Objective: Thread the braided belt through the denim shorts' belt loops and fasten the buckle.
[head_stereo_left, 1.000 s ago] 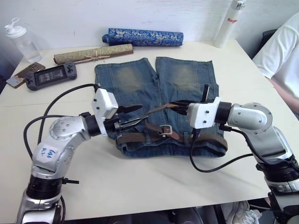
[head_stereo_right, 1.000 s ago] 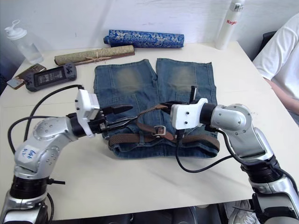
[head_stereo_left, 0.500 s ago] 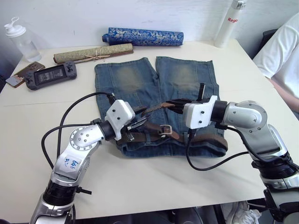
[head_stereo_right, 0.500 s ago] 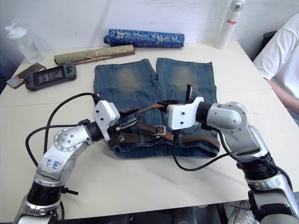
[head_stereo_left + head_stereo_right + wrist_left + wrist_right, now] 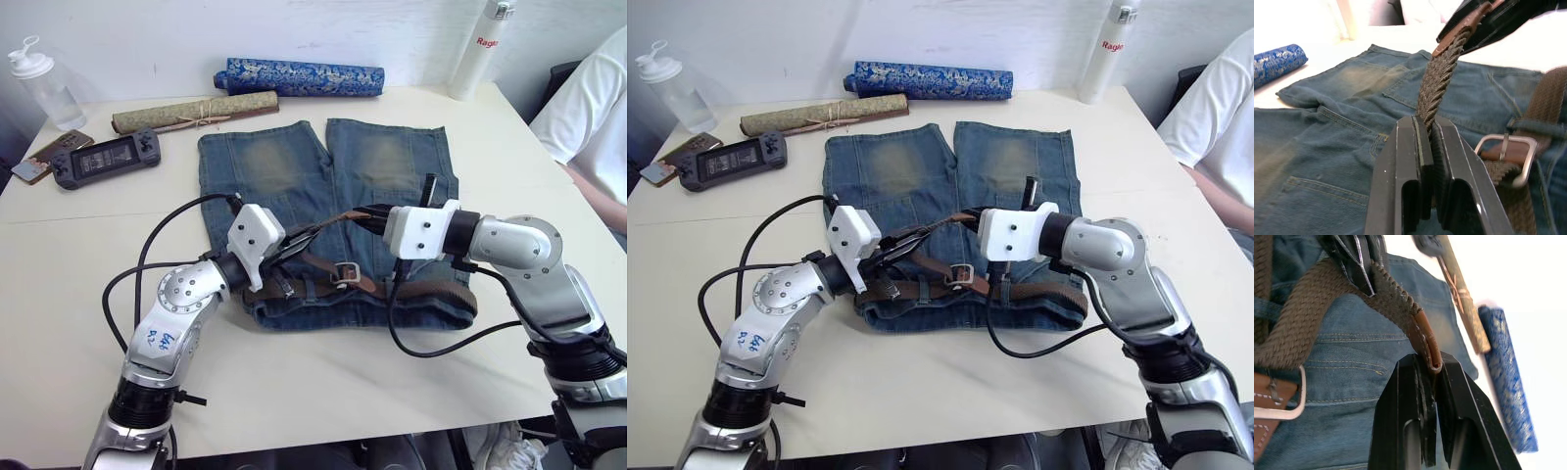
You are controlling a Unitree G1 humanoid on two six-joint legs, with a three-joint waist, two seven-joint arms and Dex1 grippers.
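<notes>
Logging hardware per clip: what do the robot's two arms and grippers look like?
Both arms are silver-grey metal with rounded joints, a white boxy wrist block and looping black cables. The left arm bears a white label with blue handwriting. The left gripper and right gripper each have two black fingers.

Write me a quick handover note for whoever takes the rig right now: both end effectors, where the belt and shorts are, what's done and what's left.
Left end effector: shut on the braided belt, partway along its free end.
Right end effector: shut on the belt's tan leather tip.
The free end is held raised between them above the denim shorts, which lie flat on the table.
The rest of the belt lies along the waistband; the buckle rests near the middle, unfastened.
Done: belt along the waistband, though I can't confirm every loop.
Left: feed the tip through the buckle and fasten it.
</notes>
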